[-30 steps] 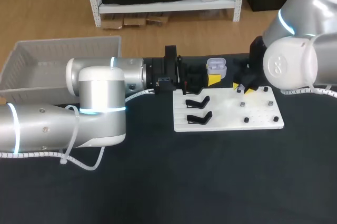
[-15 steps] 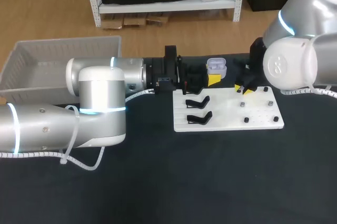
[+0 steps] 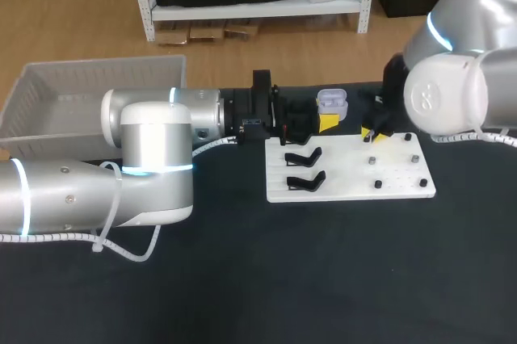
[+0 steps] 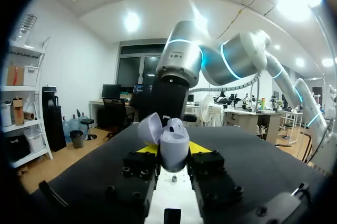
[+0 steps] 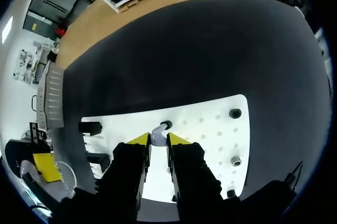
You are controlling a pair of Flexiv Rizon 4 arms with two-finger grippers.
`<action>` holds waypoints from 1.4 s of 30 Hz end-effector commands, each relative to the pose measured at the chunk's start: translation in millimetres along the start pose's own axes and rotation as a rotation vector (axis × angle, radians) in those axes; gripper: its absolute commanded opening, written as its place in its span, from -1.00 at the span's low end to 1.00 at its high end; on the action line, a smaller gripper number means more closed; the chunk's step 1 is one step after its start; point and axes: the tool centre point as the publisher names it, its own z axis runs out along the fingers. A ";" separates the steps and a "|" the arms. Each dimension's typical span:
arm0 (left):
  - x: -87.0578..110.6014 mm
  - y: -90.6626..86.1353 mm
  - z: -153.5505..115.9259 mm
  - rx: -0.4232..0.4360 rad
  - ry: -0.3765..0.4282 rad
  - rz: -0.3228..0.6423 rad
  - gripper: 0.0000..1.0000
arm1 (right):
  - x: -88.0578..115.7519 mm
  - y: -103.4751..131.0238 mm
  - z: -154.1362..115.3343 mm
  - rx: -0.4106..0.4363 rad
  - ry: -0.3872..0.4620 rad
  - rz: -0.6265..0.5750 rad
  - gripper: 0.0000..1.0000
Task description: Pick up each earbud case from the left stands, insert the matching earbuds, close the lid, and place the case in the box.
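You're pinching an earbud (image 5: 157, 135) in your right gripper (image 5: 158, 141) at the board's (image 3: 396, 186) far edge, your left gripper (image 4: 174, 154) clamping the open case (image 4: 175, 141) just to its left.

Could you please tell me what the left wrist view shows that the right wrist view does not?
Only the left wrist view clearly shows the lavender earbud case, lid open, gripped in the left tool, with the right arm beyond it. Only the right wrist view shows an earbud gripped in the right tool, the black stands and the grey box. Both show the white board on the black table.
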 end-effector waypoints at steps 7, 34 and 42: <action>0.8 0.1 0.0 -0.001 -0.003 0.002 -1.00 | 7.6 6.8 -52.3 0.066 -0.011 0.020 -1.00; 0.8 0.1 0.0 -0.001 -0.003 0.002 -1.00 | 67.5 107.9 -177.3 0.017 0.163 -0.433 -1.00; 0.8 0.1 0.0 -0.001 -0.003 0.002 -1.00 | 73.6 121.9 -169.3 -0.007 0.189 -0.695 -1.00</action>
